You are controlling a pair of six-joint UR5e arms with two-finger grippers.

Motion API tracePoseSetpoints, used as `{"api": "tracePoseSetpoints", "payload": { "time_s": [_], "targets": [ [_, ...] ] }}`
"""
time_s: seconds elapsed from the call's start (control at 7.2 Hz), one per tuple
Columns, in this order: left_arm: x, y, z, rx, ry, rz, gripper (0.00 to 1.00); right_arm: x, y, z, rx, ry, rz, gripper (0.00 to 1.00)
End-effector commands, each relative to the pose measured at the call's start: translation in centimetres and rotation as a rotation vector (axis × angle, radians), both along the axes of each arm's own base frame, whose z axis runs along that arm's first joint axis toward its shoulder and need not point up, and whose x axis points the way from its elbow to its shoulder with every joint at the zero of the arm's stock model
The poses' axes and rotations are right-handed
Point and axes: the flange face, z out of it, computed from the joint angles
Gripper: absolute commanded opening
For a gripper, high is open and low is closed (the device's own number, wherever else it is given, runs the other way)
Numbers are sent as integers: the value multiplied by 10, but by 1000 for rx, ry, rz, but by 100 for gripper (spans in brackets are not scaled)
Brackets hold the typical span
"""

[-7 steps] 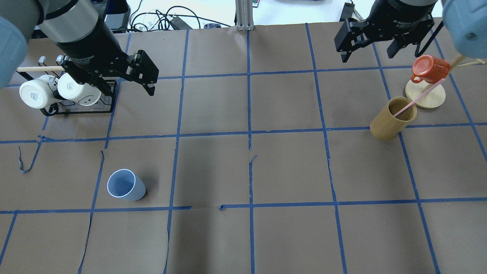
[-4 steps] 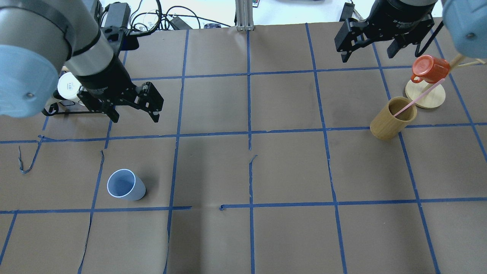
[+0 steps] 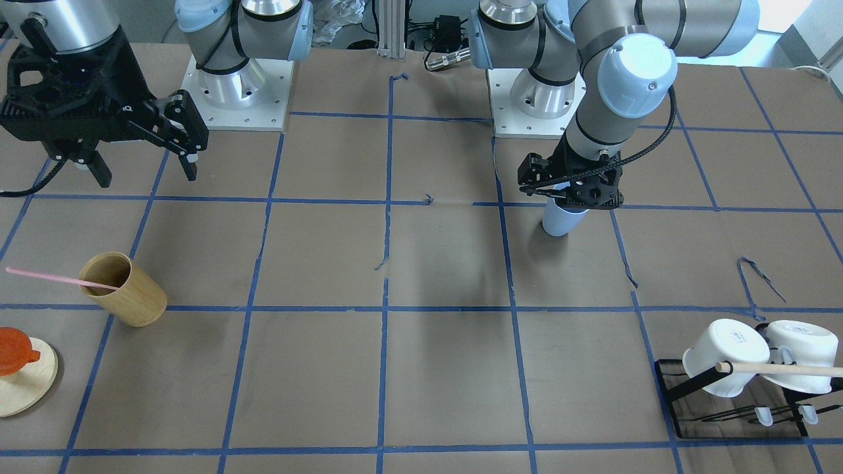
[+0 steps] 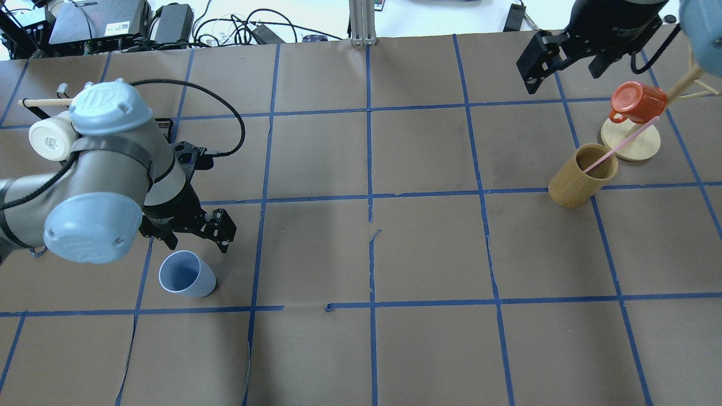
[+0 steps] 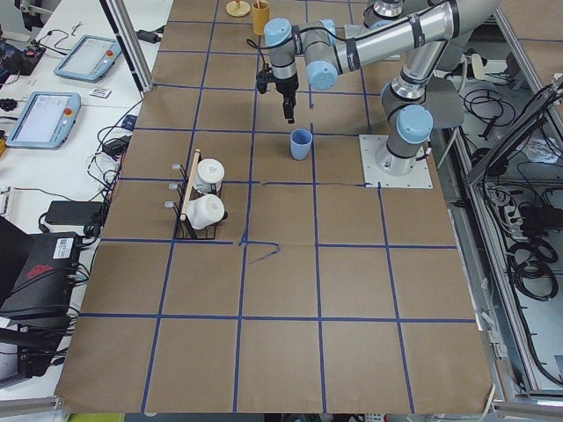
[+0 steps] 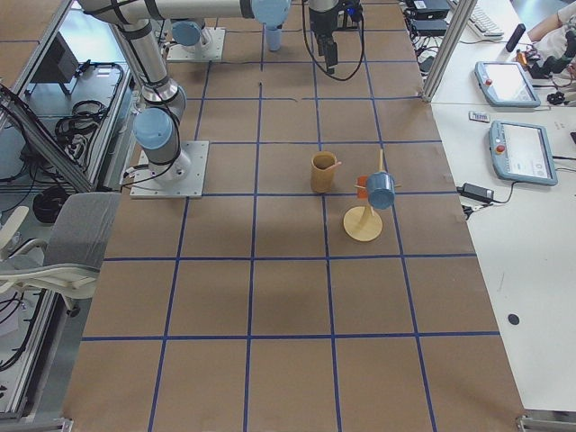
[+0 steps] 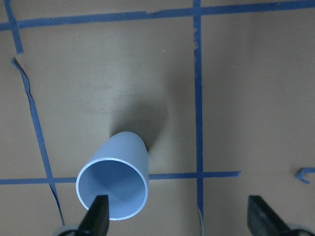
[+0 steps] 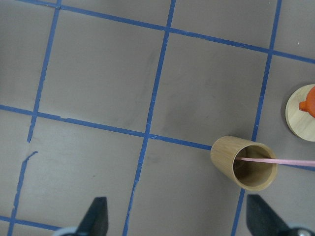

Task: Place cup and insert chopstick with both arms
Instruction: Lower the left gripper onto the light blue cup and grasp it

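While both arms hang over the brown paper-covered table point(image 4: 428, 248), I count one pale blue plastic cup point(image 4: 187, 274), one thin pink chopstick point(image 4: 620, 144), one tan wooden cylinder point(image 4: 581, 176), two glossy white mugs point(image 3: 724, 355) and one orange-red mug point(image 4: 637, 101). The blue cup, smooth and narrowing toward its base, stands mouth up in the table's left half, beside a crossing of blue tape lines point(image 4: 369, 169). The left claw point(image 4: 196, 244) hovers right above it, fingers spread wide. In the wrist view one fingertip overlaps the rim, and I cannot tell whether it touches. From across the table the claw hides the cup's top.

Far to the right, the chopstick leans inside the wooden cylinder, its free end pointing at the round wooden stand point(image 4: 643, 148) that carries the orange-red mug. The right claw point(image 3: 146, 172) hangs well apart from them, fingers apart and empty. Both white mugs hang on a black wire rack point(image 3: 685, 395) with a pale wooden dowel point(image 3: 777, 368).
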Motion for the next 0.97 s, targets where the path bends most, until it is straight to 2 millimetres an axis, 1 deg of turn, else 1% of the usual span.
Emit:
{"api": "tracePoseSetpoints", "payload": {
  "time_s": [0.0,0.14,0.28,0.42,0.56,0.69,0.83],
  "targets": [
    [6,30,-43,73,-21,-15,96,-22,-8,-9,20,61,334,100],
    [7,29,-43,72,-12,-47,42,-60,-18,-28,52,42,324,100],
    [7,27,-42,67,-11,-59,0,-97,-20,-46,72,-8,319,100],
    [7,27,-41,64,-10,-59,0,-116,-22,-48,43,-24,358,100],
    [8,24,-39,42,-13,-60,0,-123,-33,-65,59,-23,415,100],
    [8,20,-36,13,-19,-57,0,-136,-42,-86,96,-42,429,100],
    [6,8,-26,-47,-24,-45,0,-143,-43,-88,90,-37,496,100]
  ]
}}
